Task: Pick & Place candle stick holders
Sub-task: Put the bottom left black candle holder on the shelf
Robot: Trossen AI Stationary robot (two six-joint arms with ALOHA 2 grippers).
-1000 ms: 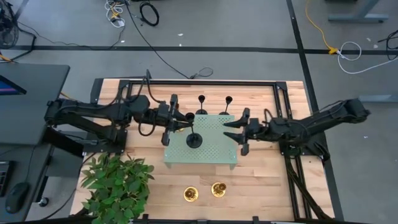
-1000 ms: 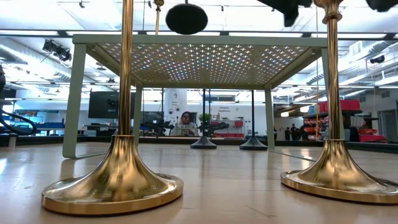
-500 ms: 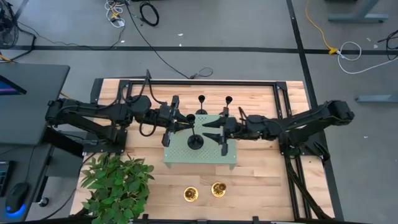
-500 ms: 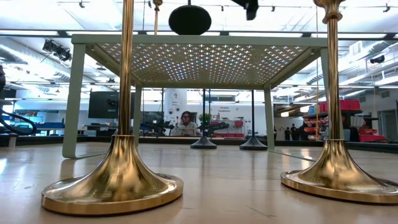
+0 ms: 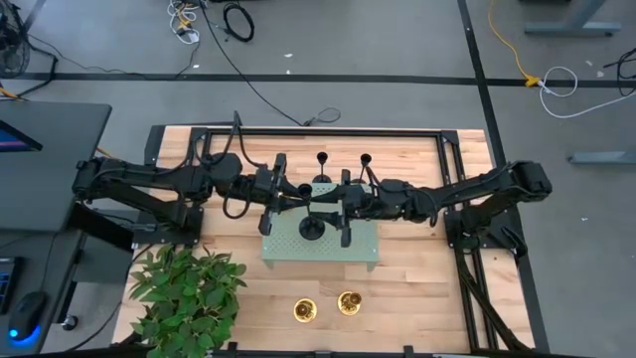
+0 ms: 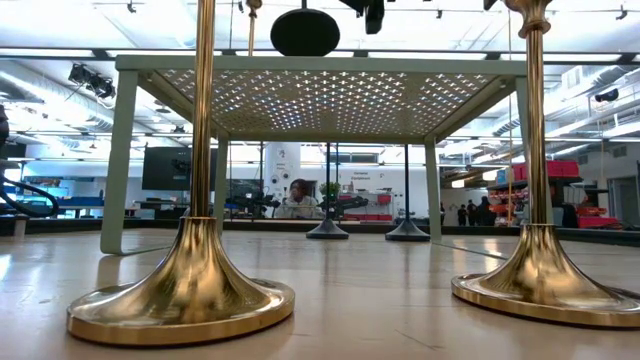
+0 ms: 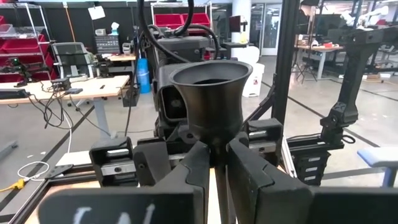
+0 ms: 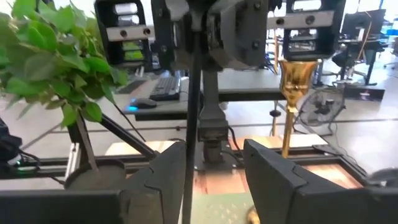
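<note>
wooden tabletop (image 5: 417,278) on a grey floor, pale green perforated tray (image 5: 320,239) in the middle, leafy plant (image 5: 184,293) at the near left corner. from above, the left gripper (image 5: 288,197) is pinched shut on the stem of a black candle stick holder (image 5: 310,225) whose round base hangs above the tray. the right gripper (image 5: 333,211) reaches in from the other side with its fingers spread either side of that same stem; can't tell if they touch it. two more black holders (image 5: 323,169) stand just past the tray's far edge, and two gold holders (image 5: 348,301) stand near the front edge.

low view: the gold ones fill the foreground, flared shiny base (image 6: 180,295) and thin stem, and the black base (image 6: 303,32) hangs in the air above the tray.

left wrist view: fingers (image 7: 196,174) clamped on the thin stem right under the matte black cup (image 7: 211,93).

right wrist view: dark stem (image 8: 191,106) runs up between the spread fingers (image 8: 155,180), with a gold holder cup (image 8: 292,74) off to one side.
</note>
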